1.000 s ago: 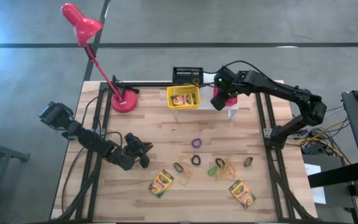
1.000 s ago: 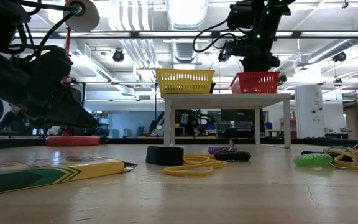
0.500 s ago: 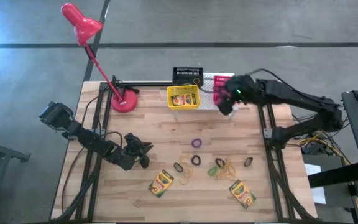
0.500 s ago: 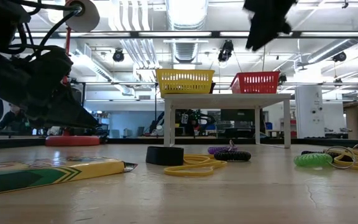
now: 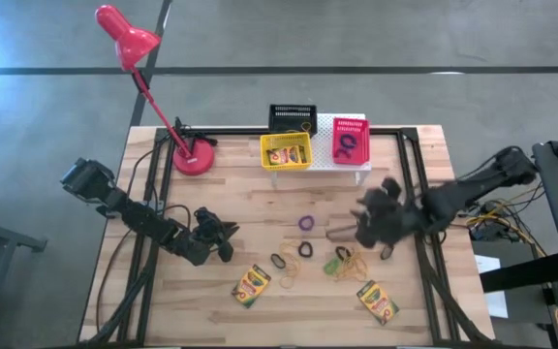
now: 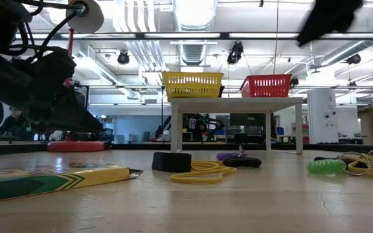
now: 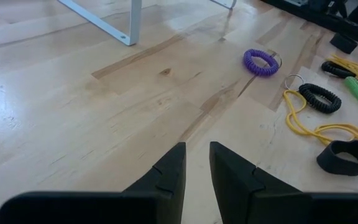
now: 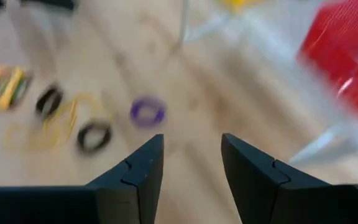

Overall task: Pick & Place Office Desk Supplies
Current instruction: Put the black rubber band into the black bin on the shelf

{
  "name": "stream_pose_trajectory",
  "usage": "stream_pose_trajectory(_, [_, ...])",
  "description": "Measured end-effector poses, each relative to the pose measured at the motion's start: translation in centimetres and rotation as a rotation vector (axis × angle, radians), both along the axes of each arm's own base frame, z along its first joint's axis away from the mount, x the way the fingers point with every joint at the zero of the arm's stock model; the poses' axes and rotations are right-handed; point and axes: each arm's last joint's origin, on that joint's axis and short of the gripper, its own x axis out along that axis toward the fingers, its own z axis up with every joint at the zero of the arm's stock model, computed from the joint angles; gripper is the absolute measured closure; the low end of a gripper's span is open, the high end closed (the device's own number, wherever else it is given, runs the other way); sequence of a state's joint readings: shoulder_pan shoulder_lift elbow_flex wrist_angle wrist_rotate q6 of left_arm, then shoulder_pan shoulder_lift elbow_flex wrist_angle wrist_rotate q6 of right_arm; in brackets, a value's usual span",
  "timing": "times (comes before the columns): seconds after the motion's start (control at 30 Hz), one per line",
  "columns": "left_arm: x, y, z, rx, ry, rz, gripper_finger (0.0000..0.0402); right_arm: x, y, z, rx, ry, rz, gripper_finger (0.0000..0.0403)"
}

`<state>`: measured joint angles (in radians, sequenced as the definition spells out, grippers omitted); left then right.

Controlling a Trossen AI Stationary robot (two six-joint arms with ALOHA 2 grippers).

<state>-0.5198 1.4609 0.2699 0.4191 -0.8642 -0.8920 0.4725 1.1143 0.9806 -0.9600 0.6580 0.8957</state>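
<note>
Right tool [image 5: 374, 225] is over the counter [image 5: 260, 208], on the near side of the white perforated riser [image 5: 325, 126], above the scatter of loose rings and bands. Fingers [image 8: 140, 167] spread with a clear gap, nothing between them, touching nothing. It's blurred in the high view, so exact height is unclear.

Left tool [image 5: 223, 239] is parked low, well off to the lamp side of the riser. Fingers [image 7: 169, 174] stand close together with only a narrow slot between, nothing in it.

Step, as I read it: between drops, right arm is out for its next pick.

Where things are, relative to the riser:
- on it: yellow basket [image 5: 287, 151] with a crayon box inside, and red basket [image 5: 350, 140] with dark rings in it
- also on it, behind the yellow basket: black basket [image 5: 292, 117]
- in front: purple ring [image 5: 306, 222], closest to it
- farther out: black rings [image 5: 304, 249], yellow rubber bands [image 5: 290, 273], green coil ring [image 5: 330, 265]
- nearest the counter's front edge: two crayon boxes [image 5: 251, 285]

Next move calls for choosing one item, centring the spread fingers over it and descending squarely. The rings and bands overlap, so snagging a neighbour is the risk. Thin bands lying flat on the wood will need a low, precise pinch.
</note>
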Motion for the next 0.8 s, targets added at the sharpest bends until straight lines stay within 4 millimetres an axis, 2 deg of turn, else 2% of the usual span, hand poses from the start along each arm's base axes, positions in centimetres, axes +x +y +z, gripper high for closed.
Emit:
stream_pose_trajectory(0.2, [0.0,0.0,0.0,0.002,0.0,0.001,0.0324,-2.0,2.4,-5.2,0.286,0.154,-0.079,0.0246])
stream_pose_trajectory(0.3, [0.1,0.1,0.0,0.001,-0.002,0.005,0.0324,-3.0,2.8,-7.4,0.409,0.255,-0.172,0.0249])
stream_pose_trajectory(0.4, [0.1,0.2,0.0,0.001,-0.001,0.009,0.0324,-3.7,2.7,-9.0,0.459,0.33,-0.24,0.0252])
stream_pose_trajectory(0.57, [0.1,0.3,0.0,0.001,-0.001,0.013,0.0324,-4.4,2.2,-10.6,0.466,0.376,-0.311,0.0257])
stream_pose_trajectory(0.8, [0.1,0.3,0.0,0.001,-0.002,0.014,0.0324,-4.2,2.8,-11.1,0.583,0.411,-0.304,0.0255])
